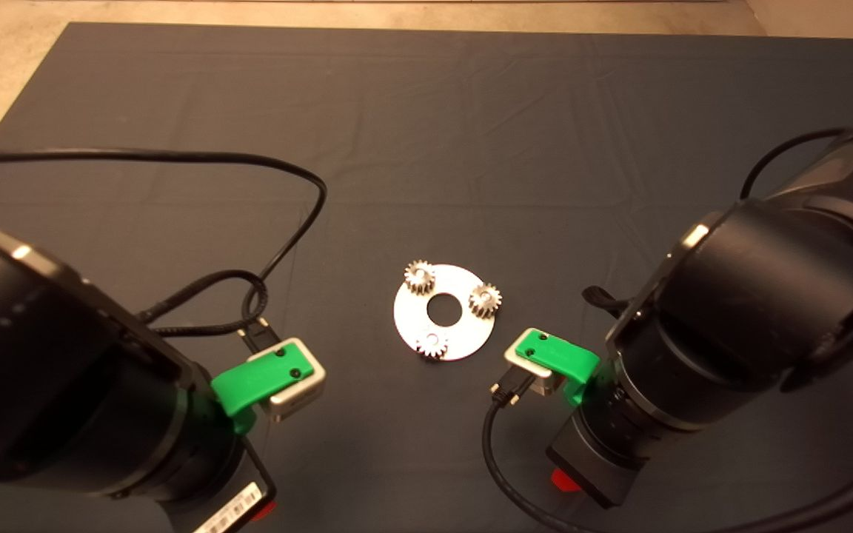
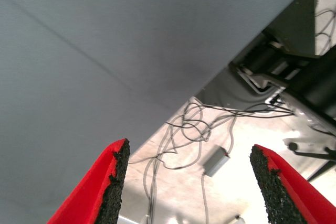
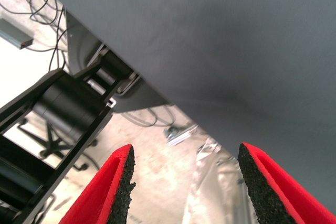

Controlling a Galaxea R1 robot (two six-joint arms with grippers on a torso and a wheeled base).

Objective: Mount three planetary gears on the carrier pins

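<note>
A flat shiny silver disc (image 1: 463, 329) with a round centre hole lies mid-mat in the head view. Three small toothed planetary gears rest on it, spaced around the hole: one at the far left (image 1: 420, 277), one at the right (image 1: 484, 300), one at the near edge (image 1: 432, 344). The gears cover the carrier pins. My left arm (image 1: 64, 385) is moving at the lower left and my right arm (image 1: 737, 333) at the lower right, both clear of the disc. The left gripper (image 2: 189, 192) is open and holds nothing. The right gripper (image 3: 184, 187) is open and holds nothing.
A black cable (image 1: 278, 244) loops over the mat left of the disc, and another (image 1: 497, 459) curls by the right wrist. Both wrist views look past the mat's edge to a floor with cables (image 2: 184, 129) and black frame parts (image 3: 58, 108).
</note>
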